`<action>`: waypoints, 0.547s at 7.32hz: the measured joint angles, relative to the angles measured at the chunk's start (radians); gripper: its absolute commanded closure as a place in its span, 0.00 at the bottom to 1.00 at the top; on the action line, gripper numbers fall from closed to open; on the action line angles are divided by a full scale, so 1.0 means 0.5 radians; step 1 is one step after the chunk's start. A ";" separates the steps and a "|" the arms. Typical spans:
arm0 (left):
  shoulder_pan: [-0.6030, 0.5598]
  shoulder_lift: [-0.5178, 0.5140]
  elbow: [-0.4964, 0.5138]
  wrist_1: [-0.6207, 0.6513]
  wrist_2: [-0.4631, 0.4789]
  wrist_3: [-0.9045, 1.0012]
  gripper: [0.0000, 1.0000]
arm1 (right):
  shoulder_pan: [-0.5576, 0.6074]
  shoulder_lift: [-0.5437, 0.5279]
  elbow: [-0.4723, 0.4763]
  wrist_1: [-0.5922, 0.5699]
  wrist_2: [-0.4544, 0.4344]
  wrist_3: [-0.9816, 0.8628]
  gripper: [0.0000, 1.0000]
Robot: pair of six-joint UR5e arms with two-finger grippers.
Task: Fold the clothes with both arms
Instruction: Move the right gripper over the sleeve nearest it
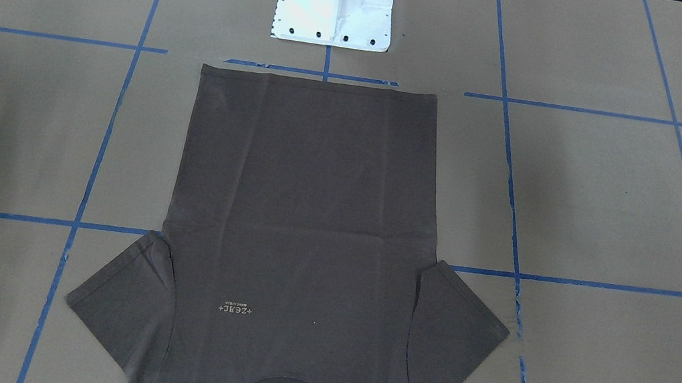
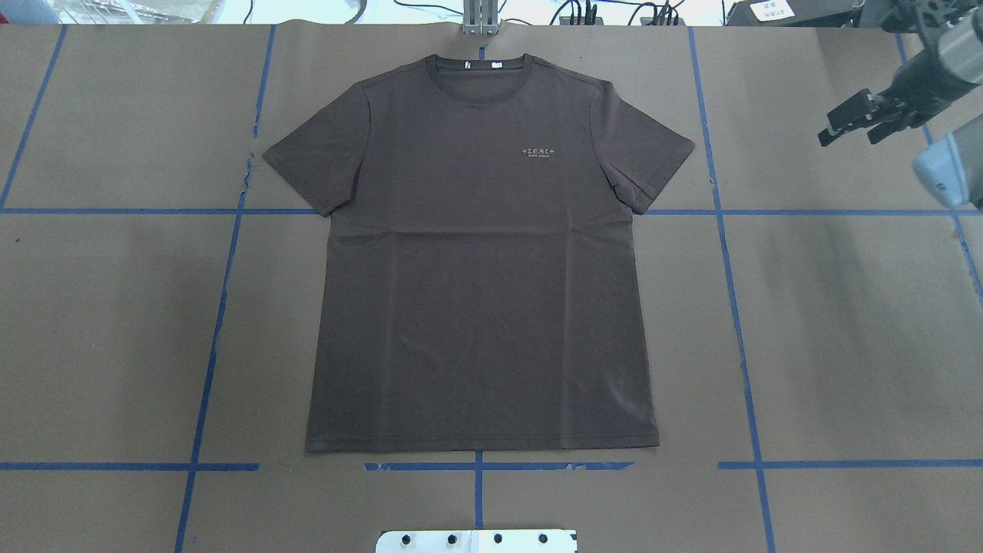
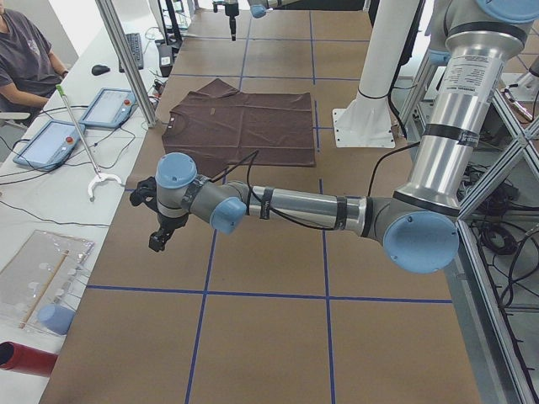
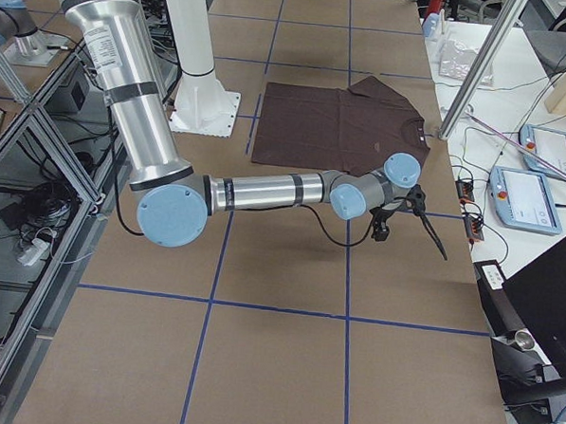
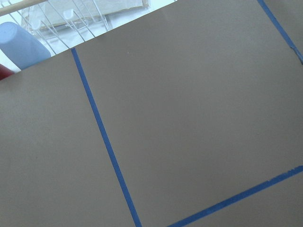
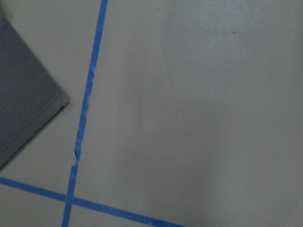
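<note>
One dark brown-grey T-shirt [image 2: 476,269]: flat mid-table, collar [image 2: 480,71] at twelve o'clock.
Right black two-finger gripper [image 2: 846,138]: spread, empty, two o'clock.
Left black gripper [image 3: 160,236]: spread, empty.
Risk: mistimed lifts would bunch it.

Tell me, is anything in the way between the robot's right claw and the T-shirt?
No. Between the right gripper and the T-shirt there is only the brown table with flat blue tape lines. Nothing visible blocks the way.
</note>
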 measured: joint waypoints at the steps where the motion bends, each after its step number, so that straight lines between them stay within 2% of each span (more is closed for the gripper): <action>1: 0.007 -0.025 0.021 -0.069 0.003 -0.087 0.00 | -0.133 0.115 -0.090 0.167 -0.185 0.310 0.00; 3: 0.034 -0.060 0.022 -0.182 0.006 -0.244 0.00 | -0.350 0.292 -0.242 0.451 -0.433 0.768 0.00; 4: 0.043 -0.067 0.040 -0.284 0.009 -0.300 0.00 | -0.423 0.367 -0.339 0.536 -0.518 0.858 0.01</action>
